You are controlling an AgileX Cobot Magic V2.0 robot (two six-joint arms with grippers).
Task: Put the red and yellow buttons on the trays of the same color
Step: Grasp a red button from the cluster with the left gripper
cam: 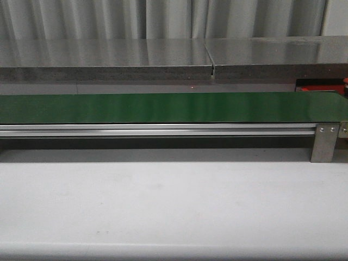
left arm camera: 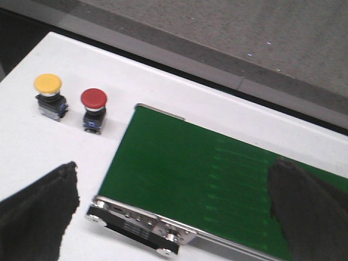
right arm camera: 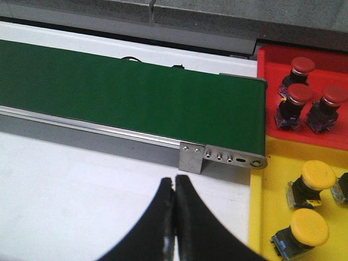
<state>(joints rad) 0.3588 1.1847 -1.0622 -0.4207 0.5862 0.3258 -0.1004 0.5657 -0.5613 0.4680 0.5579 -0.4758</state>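
The white worktop (cam: 174, 206) is the largest thing before me, and the long green belt (cam: 163, 107) runs across it from side to side, with nothing on it now. At its right end I see the red tray (right arm camera: 272, 65) and next to it the yellow tray (right arm camera: 266, 185). Three red buttons already stand in the red one and at least two yellow buttons in the yellow one, with part of another at the picture's edge.

At the left end of the belt, on the worktop, two buttons wait: a yellow button (left arm camera: 48, 84) and, just beside it, a red button (left arm camera: 93, 98). Both stand upright, near the belt but not on it.

My left claw (left arm camera: 174, 209) is wide open and holds nothing; it hangs over the belt's end. My right claw (right arm camera: 174, 217) is closed, tips touching, empty, over the worktop near the trays.

I judge the step in hand is picking one waiting button with my left claw. To do it well, I should come down straight over the cap, grip the square body under it, and take care not to knock its neighbour, because they stand close together.
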